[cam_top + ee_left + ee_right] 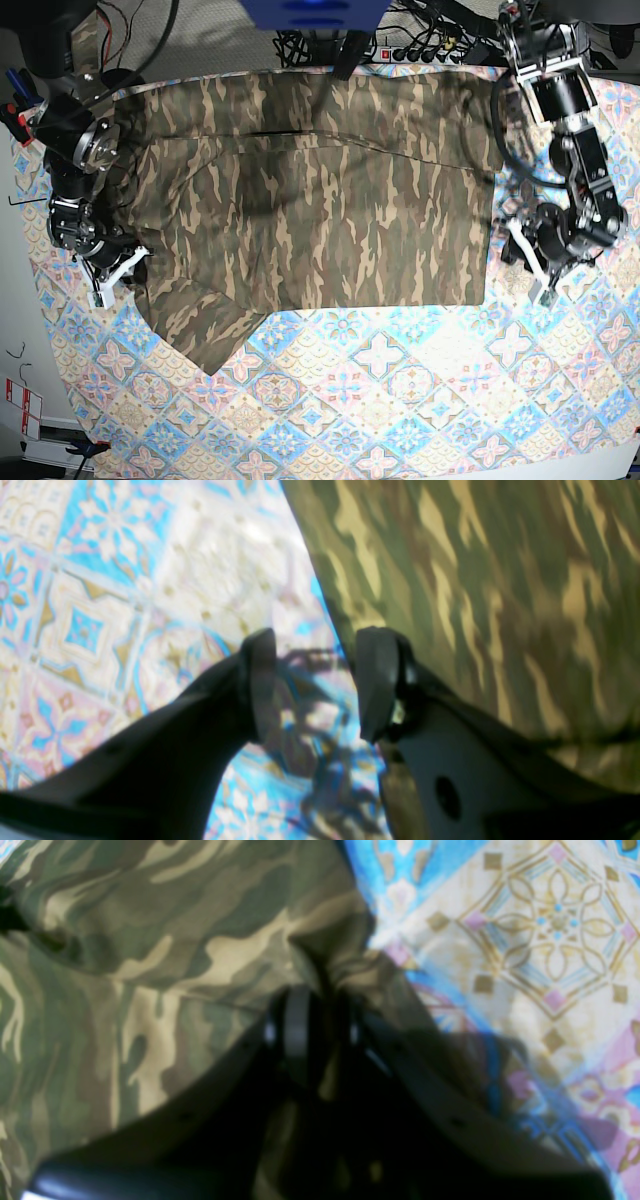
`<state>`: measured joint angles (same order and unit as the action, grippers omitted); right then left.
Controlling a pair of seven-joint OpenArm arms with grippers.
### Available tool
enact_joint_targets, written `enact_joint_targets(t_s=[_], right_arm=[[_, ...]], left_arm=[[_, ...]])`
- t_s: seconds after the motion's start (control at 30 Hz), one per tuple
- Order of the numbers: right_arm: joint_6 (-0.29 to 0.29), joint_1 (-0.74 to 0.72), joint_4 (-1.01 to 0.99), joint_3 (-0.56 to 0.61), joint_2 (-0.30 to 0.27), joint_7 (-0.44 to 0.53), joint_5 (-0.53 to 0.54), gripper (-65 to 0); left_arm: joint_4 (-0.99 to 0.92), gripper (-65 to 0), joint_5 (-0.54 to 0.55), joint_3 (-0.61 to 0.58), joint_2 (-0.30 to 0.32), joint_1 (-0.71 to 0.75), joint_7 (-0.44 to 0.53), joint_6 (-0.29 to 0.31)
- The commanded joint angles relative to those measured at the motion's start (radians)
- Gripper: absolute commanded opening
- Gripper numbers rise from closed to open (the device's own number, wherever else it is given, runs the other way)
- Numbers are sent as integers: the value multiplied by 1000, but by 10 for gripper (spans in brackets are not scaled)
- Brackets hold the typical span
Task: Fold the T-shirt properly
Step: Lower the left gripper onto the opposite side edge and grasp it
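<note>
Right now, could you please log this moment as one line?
right gripper: pinching T-shirt edge | left gripper: open beside hem, above tablecloth

Base cam looks straight down from high up, much of the tablecloth (pixel 400 400) and both arms in frame. Wrist cams sit close behind their fingers, facing down. All 3 share the T-shirt (pixel 320 210) edges: left wrist one side, right wrist the other.

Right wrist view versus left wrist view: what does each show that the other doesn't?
Only the right wrist view shows the right gripper pinching a bunched fold of the T-shirt. Only the left wrist view shows the left gripper open, empty, over the tablecloth beside the shirt's edge. Both show camouflage fabric lying on the patterned cloth.
</note>
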<state>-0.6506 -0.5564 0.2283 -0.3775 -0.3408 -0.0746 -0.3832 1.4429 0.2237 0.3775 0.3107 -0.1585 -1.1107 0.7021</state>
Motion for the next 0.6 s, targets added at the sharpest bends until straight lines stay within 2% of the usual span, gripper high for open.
enact_joint_targets(t_s=[0.0,0.1,0.2,0.27,0.33,0.43,0.5,0.57], right_arm=[[-44,8,-17,10,16,-97,-49,-575],[-44,28,-17,10,15,-97,-49,-575],[-44,40,-17,10,15,-97,-49,-573],[-44,40,-17,10,15,-97,-49,-571],[-44,42,-17,10,12,-97,-49,-571],[-44,42,-17,10,-2,-97,-49,-571],[-44,42,-17,10,-4,-97,-49,-571],[-44,42,-17,10,-5,-97,-49,-571]], left_arm=[[-24,-388,10,-2,35,-52,14,-4],[-143,-388,10,-4,43,-146,27,-4],[-276,-388,10,-5,46,-203,106,-4],[-345,-378,9,-47,48,-234,156,-4],[-434,-320,-11,-101,48,-269,194,-4],[-558,-196,-66,-124,40,-306,277,-4],[-624,-142,-93,-120,23,-326,335,-4],[-667,-116,-112,-120,23,-332,373,-4]])
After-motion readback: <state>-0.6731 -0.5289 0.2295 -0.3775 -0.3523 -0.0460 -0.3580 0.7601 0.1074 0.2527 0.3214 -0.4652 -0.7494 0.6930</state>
